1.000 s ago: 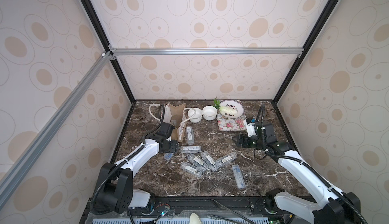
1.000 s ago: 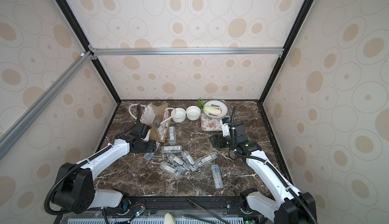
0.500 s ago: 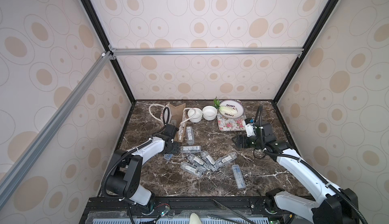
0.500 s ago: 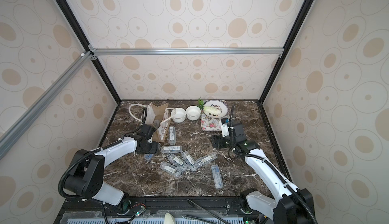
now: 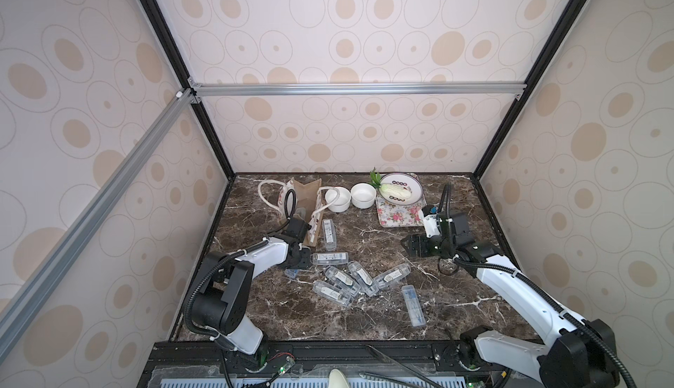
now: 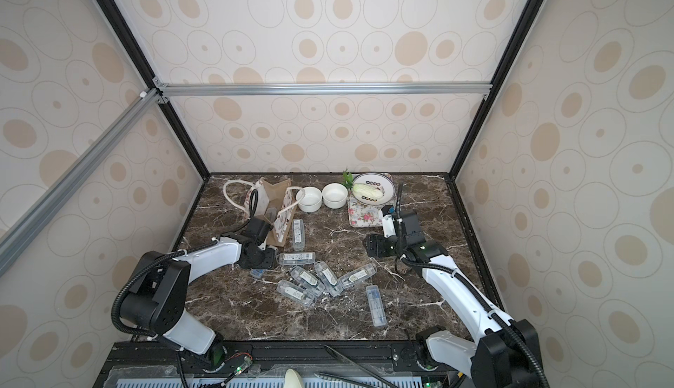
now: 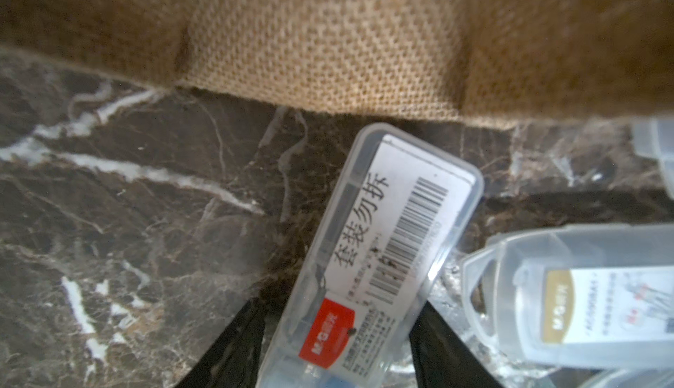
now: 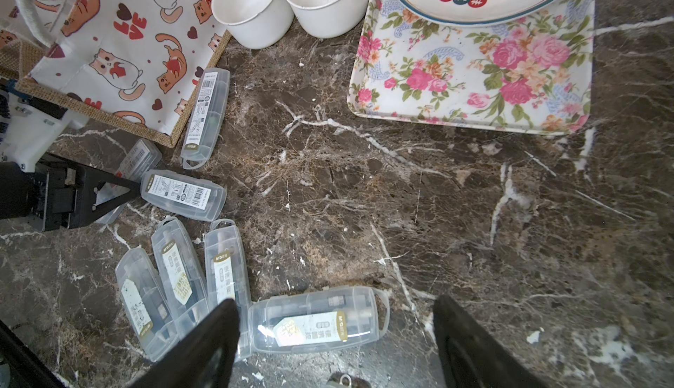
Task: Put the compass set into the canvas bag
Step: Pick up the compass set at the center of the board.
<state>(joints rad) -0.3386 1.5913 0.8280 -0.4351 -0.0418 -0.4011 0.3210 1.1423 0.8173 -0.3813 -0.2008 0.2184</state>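
The canvas bag stands at the back left with its mouth open and its cat-print side facing right. My left gripper is low on the table just in front of the bag's burlap wall. Its jaws press both long sides of a clear compass set that lies flat. Several more compass sets lie in a cluster mid-table. My right gripper hovers open above the table, holding nothing.
One case lies against the bag's right side and another lies alone near the front. Two white bowls sit beside the bag. A floral tray carrying a plate with cabbage is at the back right.
The left arm has sunk lower, and its jaws have narrowed onto the case by the bag. The right arm has barely moved.
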